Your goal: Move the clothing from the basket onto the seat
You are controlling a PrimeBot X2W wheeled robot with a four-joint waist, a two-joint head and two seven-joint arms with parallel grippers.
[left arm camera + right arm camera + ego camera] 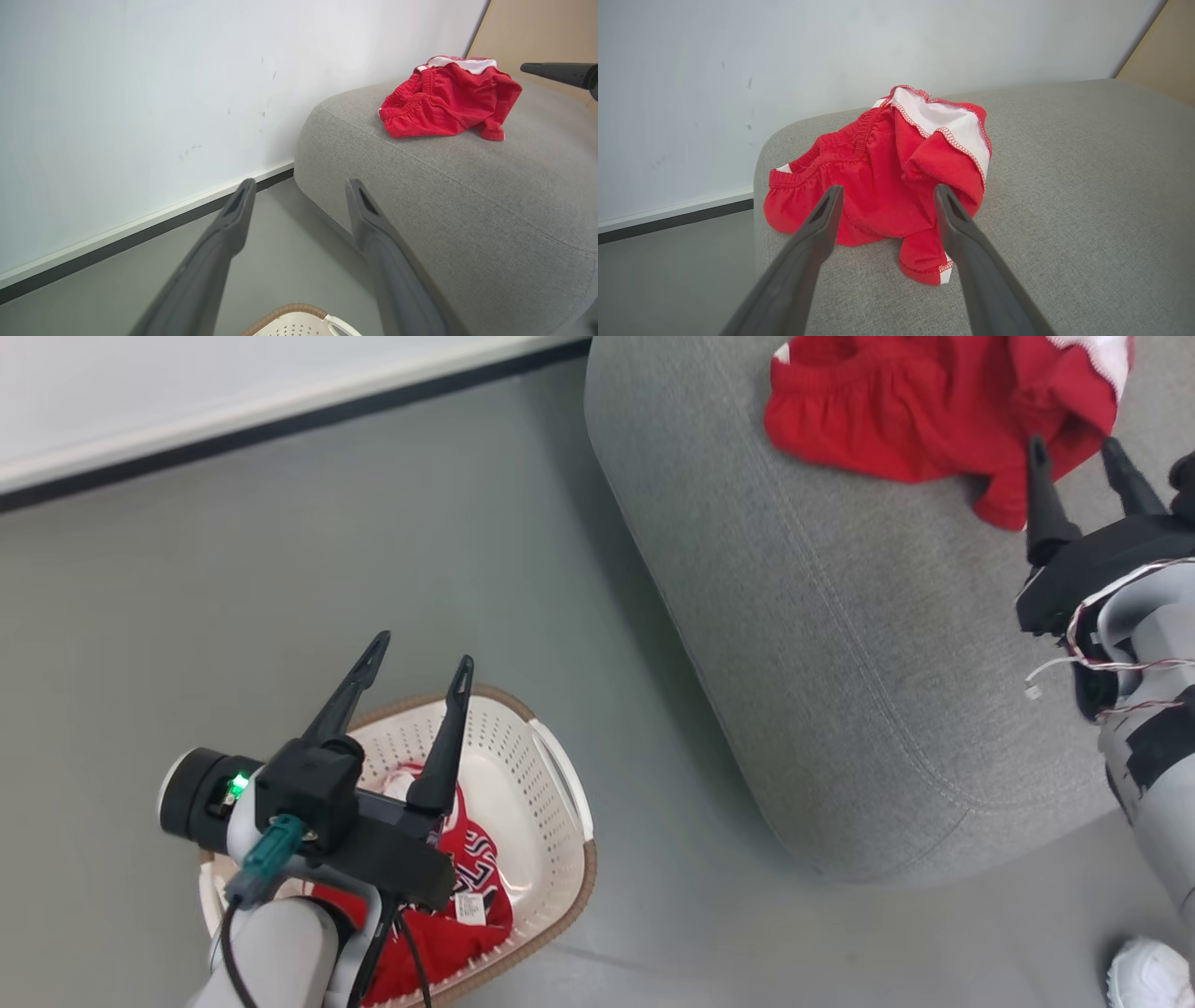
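Clothing [896, 411] lies in two places, so I take them by the size of what holds them. Biggest is the grey seat [840, 644], ahead and to my right. On its far part rests the plain red garment [878, 186] with the white panel, bunched up.

Smaller, on the floor [280, 569] at my lower left and well apart from the seat, stands the basket [518, 775]. In it lies the red jersey [476, 887] with striped lettering, crumpled along the basket's near-to-far length and partly hidden under my own wrist. That jersey is what the coming move turns on, I judge.

My left end effector [422, 649] is much the nearer. It hangs right over the basket, fingers spread wide and pinching nothing. But they point forward past the far rim, toward the wall [140, 93], so the jersey lies below and behind the fingertips, not ahead of them. I would need to tip that wrist down and draw it back.

My right end effector [1072, 445] is over the seat, fingers spread and empty, tips at the near edge of the plain red garment. Whether they touch the cloth I cannot tell.
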